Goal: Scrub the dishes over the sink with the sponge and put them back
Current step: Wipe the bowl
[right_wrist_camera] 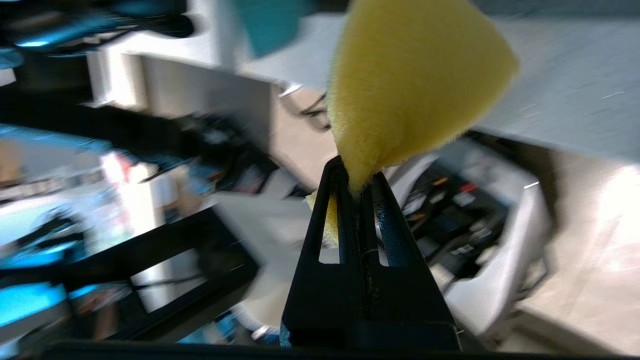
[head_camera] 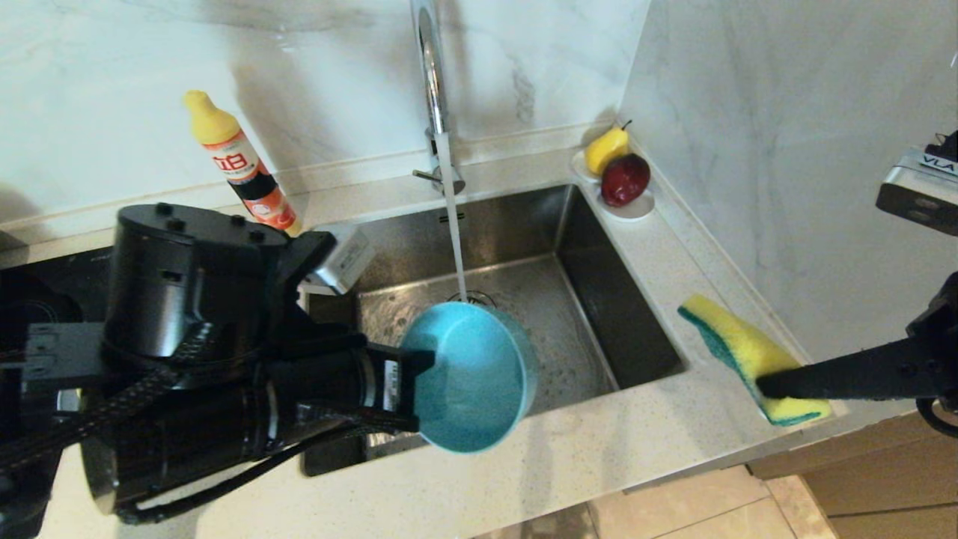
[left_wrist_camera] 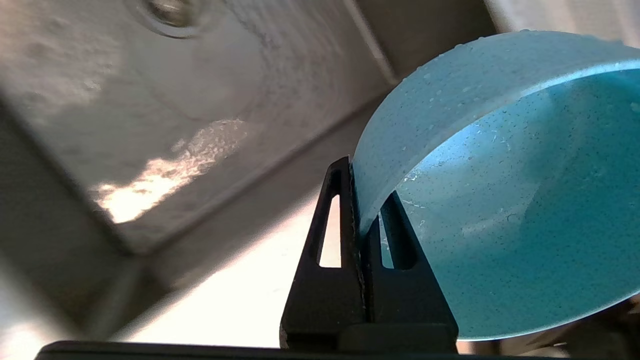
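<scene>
The left pincer (head_camera: 419,389) clamps the teal bowl's (head_camera: 471,378) rim over the sink (head_camera: 599,299), faucet (head_camera: 432,82) water running just beyond it. The right pincer (head_camera: 763,388) pinches the sponge (head_camera: 737,348) above the counter (head_camera: 673,442), fruit dish (head_camera: 636,209) well beyond.

Bright kitchen light, glare on faucet (head_camera: 430,67), arm shadow at left, wrist views motion-blurred

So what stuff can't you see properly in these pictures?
- Other dishes: in no view.
- Sink drain, head view: the teal bowl covers part of it.
- Faucet top: cut off by the head view's top edge.
- Room behind the sponge, right wrist view: blurred.
</scene>
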{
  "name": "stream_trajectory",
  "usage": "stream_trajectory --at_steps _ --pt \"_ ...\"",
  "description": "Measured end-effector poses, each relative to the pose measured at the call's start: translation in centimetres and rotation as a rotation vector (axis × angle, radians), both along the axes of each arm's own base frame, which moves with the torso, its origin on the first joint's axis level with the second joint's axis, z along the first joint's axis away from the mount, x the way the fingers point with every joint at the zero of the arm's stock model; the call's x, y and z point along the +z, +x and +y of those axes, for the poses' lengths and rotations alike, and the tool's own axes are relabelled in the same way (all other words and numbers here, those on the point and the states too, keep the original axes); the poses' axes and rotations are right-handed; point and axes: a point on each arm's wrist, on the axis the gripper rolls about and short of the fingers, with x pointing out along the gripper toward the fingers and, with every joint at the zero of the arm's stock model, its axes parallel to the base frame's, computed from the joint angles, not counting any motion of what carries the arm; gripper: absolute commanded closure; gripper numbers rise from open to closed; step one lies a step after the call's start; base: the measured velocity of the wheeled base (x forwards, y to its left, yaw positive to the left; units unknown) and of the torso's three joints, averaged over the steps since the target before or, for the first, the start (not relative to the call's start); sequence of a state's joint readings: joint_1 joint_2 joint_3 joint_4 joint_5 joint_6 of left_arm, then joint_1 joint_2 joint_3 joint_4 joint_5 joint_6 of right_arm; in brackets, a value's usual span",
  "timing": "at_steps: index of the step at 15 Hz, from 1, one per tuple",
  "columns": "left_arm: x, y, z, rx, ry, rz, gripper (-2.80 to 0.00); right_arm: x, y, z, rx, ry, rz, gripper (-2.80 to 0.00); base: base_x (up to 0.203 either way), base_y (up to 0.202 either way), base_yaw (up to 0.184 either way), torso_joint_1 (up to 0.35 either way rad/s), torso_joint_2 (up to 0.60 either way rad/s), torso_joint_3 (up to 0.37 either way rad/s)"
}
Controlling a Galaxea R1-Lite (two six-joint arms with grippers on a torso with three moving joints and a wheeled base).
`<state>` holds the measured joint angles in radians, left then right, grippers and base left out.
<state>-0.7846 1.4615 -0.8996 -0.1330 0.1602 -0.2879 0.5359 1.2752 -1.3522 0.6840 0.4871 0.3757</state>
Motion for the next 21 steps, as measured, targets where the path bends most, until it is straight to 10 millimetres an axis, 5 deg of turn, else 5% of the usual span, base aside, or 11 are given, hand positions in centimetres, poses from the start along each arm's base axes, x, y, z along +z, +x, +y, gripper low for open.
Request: stream_trajectory --at_steps 10,21 --pt "-3.1 3.2 -7.7 0.176 -0.031 -0.038 0.0 1.9 0.7 3.9 0.137 0.046 0.074 0.0 0.0 0.0 0.0 0.0 0.0 0.0" --pt "-1.4 3.6 -6.6 0.393 -0.114 -0.139 0.0 1.2 4.2 9.0 0.179 0.029 0.147 0.0 0.0 0.0 0.0 0.0 0.0 0.0"
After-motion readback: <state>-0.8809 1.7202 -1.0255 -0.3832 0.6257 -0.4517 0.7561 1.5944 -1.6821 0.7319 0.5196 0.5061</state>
